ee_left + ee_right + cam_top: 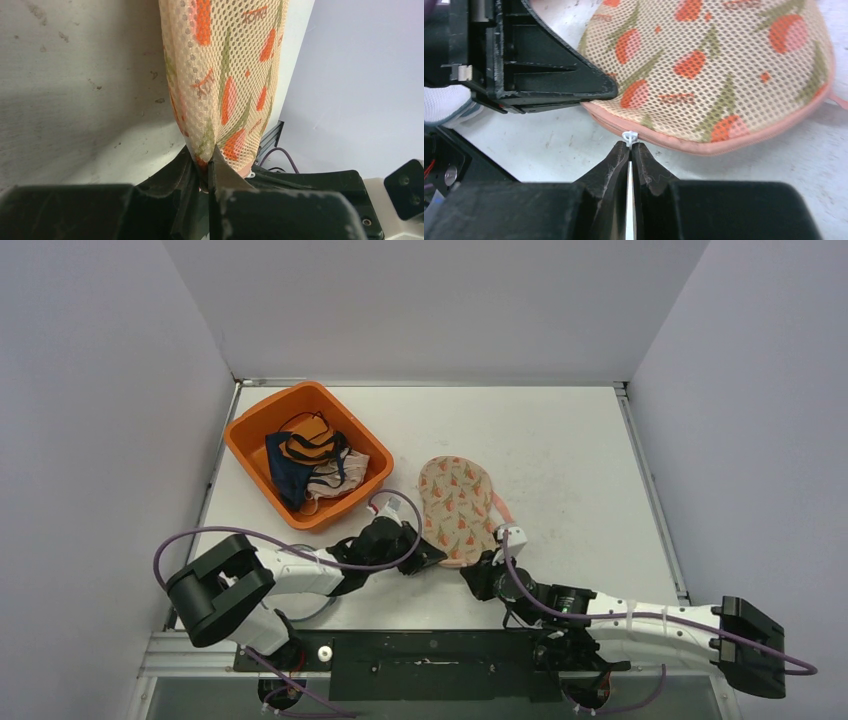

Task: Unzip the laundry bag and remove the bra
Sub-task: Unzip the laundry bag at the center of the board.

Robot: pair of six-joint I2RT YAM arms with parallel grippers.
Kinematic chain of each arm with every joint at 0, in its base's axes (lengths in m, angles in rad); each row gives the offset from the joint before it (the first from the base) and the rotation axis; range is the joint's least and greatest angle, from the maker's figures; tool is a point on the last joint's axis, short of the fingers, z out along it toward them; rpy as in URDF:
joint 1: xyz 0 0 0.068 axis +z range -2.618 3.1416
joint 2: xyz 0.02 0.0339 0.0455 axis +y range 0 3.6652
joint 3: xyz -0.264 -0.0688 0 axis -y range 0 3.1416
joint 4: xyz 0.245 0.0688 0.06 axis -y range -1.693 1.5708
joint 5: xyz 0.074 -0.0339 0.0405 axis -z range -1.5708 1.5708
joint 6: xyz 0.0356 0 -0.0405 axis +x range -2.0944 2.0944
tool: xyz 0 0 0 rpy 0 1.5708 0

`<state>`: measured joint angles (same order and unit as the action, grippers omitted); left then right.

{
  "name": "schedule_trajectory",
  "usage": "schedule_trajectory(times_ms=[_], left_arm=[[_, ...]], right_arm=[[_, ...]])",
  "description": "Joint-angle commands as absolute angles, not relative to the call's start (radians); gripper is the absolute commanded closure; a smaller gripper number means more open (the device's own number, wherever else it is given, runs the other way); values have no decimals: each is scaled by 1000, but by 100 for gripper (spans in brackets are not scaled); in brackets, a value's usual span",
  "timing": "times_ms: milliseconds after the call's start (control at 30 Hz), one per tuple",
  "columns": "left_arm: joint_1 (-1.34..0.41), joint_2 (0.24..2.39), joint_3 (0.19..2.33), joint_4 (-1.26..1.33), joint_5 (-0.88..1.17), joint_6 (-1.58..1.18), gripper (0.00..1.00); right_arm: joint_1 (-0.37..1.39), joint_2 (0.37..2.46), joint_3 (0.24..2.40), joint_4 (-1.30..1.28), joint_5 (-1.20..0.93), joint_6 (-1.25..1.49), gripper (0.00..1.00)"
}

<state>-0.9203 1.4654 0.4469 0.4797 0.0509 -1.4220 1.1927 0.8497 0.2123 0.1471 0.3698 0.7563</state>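
orange basin (258,420) near laundry bag (455,505), walls (100,390) flanking

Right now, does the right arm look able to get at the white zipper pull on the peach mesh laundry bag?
Probably yes: the right gripper has its jaws shut on the white zipper pull at the pink edge of the laundry bag; the left gripper, pinching mesh, leaves that spot free.

Laundry bag (457,505): beige mesh, orange-red and green print, pink edging. Zip pull (629,136): white. Tub (262,408): orange. Clothes (310,465) in it: navy, orange, black, pale pink. Table (560,440): white, grey scuffs.
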Motion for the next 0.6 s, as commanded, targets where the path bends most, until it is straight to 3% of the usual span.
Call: schedule_trajectory(times_ms=[0,233,567], left_arm=[[-907,1440,512,340,35,-1290,100],[-870,1385,583,118,10,-1106,100],[-770,1397,700,-86,17,-951,100]], right_arm=[[1198,754,204,17,524,849,95],[1217,670,193,-49,533,855,95],[1259,790,190,111,506,825,95]])
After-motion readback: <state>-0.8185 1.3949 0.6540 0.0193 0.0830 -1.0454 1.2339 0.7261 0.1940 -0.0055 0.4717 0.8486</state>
